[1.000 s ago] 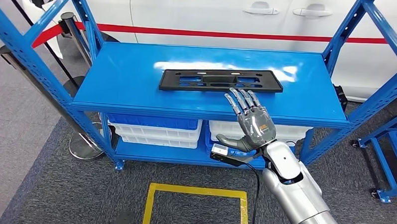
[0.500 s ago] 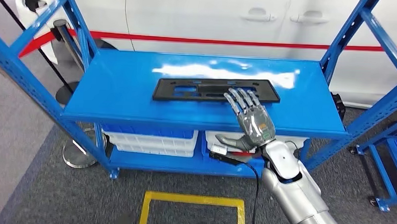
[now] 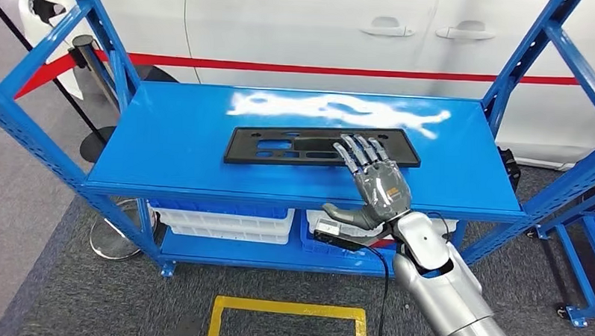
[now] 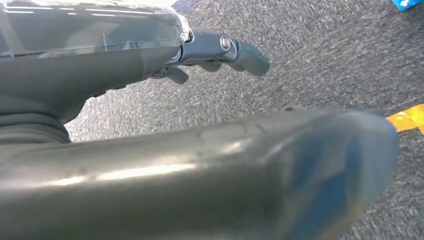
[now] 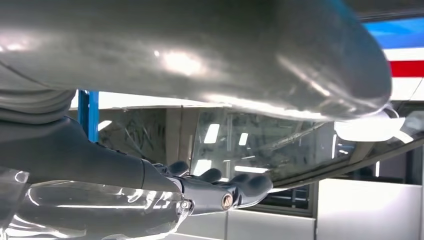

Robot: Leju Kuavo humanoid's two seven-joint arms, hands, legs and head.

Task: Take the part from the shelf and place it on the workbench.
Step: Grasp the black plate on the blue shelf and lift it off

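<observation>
A flat black plastic part with several cut-outs lies along the middle of the blue shelf top in the head view. My right hand is raised in front of the shelf, its fingers spread and straight, the fingertips over the part's right half and the thumb out to the side below the shelf edge. It holds nothing. The right wrist view has the same hand stretched out flat. In the left wrist view my left hand hangs over grey carpet with nothing in it.
Blue upright posts frame the shelf on both sides. White bins sit on the lower level. A white car stands behind a red barrier belt. A yellow floor marking lies on the carpet in front, and a stanchion base at left.
The whole view has shifted, with the shelf now lower and closer in the picture. My right hand's fingertips have gone from the part's near edge to over its right half.
</observation>
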